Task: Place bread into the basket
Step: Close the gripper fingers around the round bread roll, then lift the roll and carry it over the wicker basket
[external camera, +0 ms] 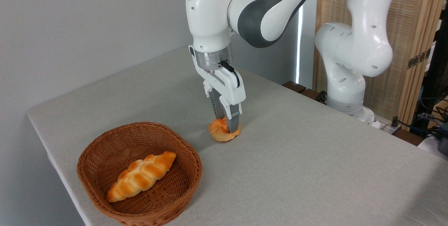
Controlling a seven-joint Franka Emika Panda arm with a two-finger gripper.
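Grey cloth-covered table [315,170] carries round reddish-brown woven wicker basket [105,149], already holding long braided golden loaf [141,176]. Small knotted golden-orange bun [218,131] sits on table right of basket, pincer [225,122] closing around it. Risk: soft bun could squeeze out and drop short of rim.

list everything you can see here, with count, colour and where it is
small round knotted bun: one, golden-orange, on the table right of the basket, between the hand's fingers
long braided loaf: one, golden, lying inside the basket
round woven wicker basket: one, reddish-brown, near the table's front-left edge
cloth-covered table: one, light grey, fills the view
woven screen: one, beige, behind the arm at right
robot arm: one, white and grey, based at the table's far right
hand: one, white, fingers down around the bun
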